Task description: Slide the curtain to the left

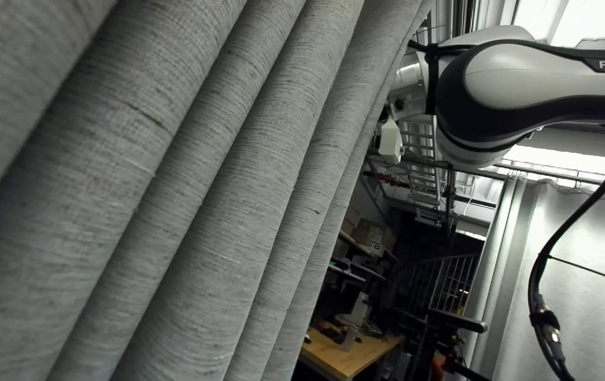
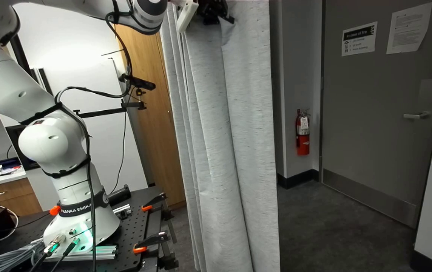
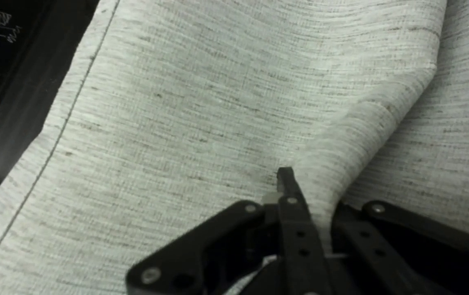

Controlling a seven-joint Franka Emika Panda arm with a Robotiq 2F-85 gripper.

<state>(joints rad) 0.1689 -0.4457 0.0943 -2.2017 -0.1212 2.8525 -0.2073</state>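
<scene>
Curtain (image 2: 235, 158): grey, hanging in long pleats between the arm (image 2: 16, 83) and the door (image 2: 374, 143) in an exterior view.
Pincer (image 3: 317, 196): gripping a bunched fold of the curtain between its fingers (image 3: 298, 221).
Hem (image 3: 64, 119): stitched, apart from the pincer in the wrist view.
Arm: rising from the black counter (image 2: 136, 211).
Extinguisher (image 2: 303, 143): red, upright, between curtain and door.
</scene>
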